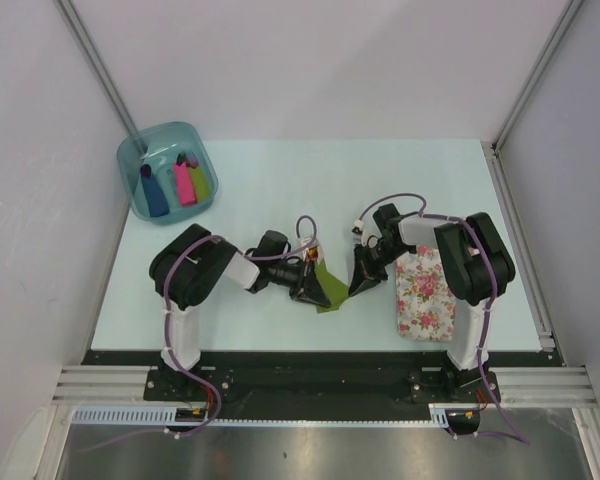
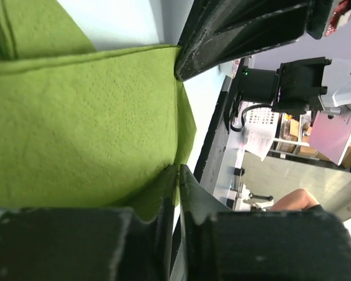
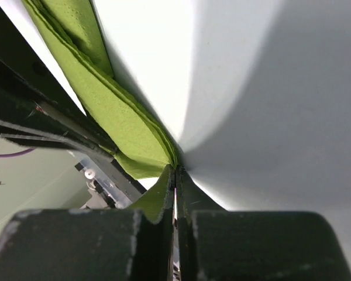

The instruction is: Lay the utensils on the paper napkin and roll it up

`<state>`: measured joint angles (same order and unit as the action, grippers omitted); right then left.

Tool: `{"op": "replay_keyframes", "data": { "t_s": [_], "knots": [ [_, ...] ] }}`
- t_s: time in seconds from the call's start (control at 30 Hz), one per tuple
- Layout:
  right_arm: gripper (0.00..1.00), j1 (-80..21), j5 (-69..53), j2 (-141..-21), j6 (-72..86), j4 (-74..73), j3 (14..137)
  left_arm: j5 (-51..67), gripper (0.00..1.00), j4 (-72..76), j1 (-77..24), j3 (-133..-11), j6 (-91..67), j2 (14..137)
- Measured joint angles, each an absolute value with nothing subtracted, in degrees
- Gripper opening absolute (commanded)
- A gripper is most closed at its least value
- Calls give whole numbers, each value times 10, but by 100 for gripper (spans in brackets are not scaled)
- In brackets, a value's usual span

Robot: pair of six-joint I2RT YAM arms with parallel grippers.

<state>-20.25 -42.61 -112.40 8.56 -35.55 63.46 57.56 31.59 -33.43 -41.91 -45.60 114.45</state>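
Observation:
The olive-green paper napkin [image 1: 330,290] hangs folded between my two grippers, just above the table near its front middle. My left gripper [image 1: 306,286] is shut on one edge of it; in the left wrist view the jaws [image 2: 179,168] pinch the napkin [image 2: 82,123]. My right gripper [image 1: 364,276] is shut on the opposite edge; in the right wrist view the jaws [image 3: 175,168] close on the napkin's folded layers [image 3: 117,117]. The two grippers are close together. The utensils are out of view.
A white pink-flowered mat [image 1: 425,293] lies at the front right, partly under the right arm. A teal bin [image 1: 140,150] at the back left holds blue, pink and lime rolls. The table's front edge runs just below the grippers.

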Motion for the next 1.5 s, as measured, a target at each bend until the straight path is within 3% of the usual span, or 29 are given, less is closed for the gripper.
{"op": "replay_keyframes", "data": {
  "t_s": [0.1, 0.13, 0.23, 0.4, 1.0, 1.17, 1.37, 1.43, 1.5],
  "knots": [
    [30, -203, -426, -1122, 81, -356, 635, 583, 6, 281, -332, -435, -435, 1150],
    [42, -202, -429, -1120, 79, -357, 636, 586, 6, 268, -331, -441, -427, 1151],
    [55, -198, -429, -1108, 73, -356, 646, 592, 6, 234, -330, -454, -402, 1151],
    [59, -196, -416, -1105, 64, -340, 676, 597, 6, 193, -330, -469, -367, 1151],
    [52, -256, -432, -1161, 114, -265, 730, 602, 6, 177, -322, -471, -359, 1151],
    [40, -261, -440, -1173, 130, -243, 730, 602, 6, 196, -320, -462, -378, 1151],
    [14, -264, -438, -1180, 135, -225, 721, 602, 5, 211, -315, -455, -394, 1151],
    [0, -264, -440, -1180, 137, -216, 713, 602, 5, 215, -313, -453, -398, 1151],
    [0, -263, -444, -1180, 142, -207, 708, 602, 8, 218, -312, -450, -402, 1151]
  ]
}}
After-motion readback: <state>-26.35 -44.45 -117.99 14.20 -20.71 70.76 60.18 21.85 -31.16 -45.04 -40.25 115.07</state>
